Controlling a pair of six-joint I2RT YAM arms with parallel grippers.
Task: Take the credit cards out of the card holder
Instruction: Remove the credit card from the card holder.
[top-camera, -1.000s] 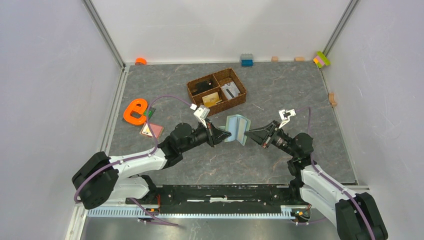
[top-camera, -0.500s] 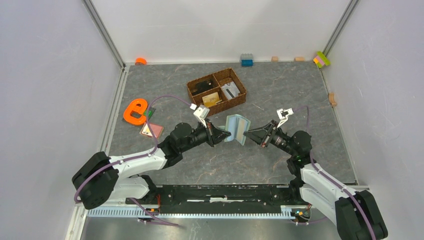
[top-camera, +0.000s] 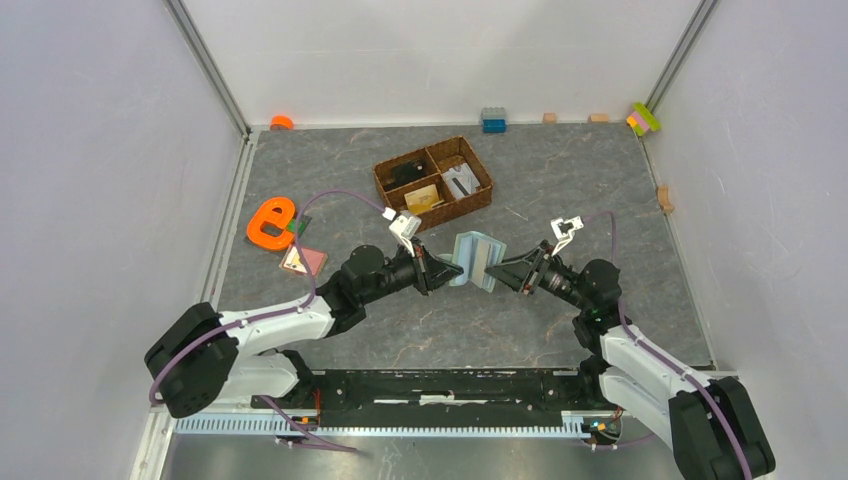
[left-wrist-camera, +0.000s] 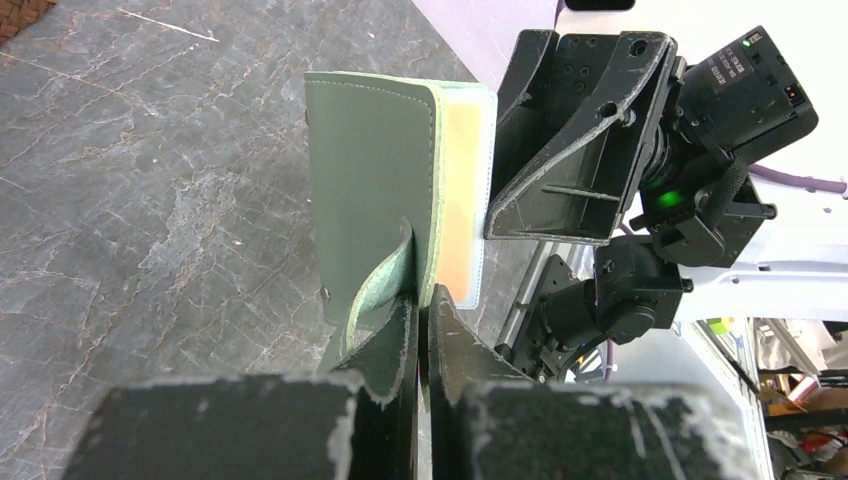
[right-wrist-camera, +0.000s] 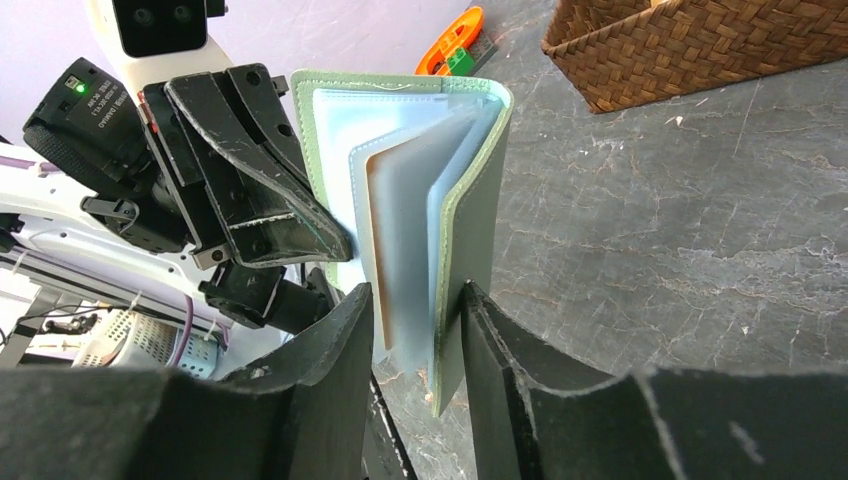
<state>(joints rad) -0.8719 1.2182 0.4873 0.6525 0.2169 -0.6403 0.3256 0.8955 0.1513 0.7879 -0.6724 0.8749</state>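
While the left tool (top-camera: 445, 272) is pinching the card holder (top-camera: 474, 258) above the desk (top-camera: 400, 330) overhead, its wrist view is showing a tan credit card (left-wrist-camera: 460, 190) tucked inside; opposite, the right tool (right-wrist-camera: 415, 320) is now spreading wider around the leaves (right-wrist-camera: 405, 230), so nothing is sliding out.
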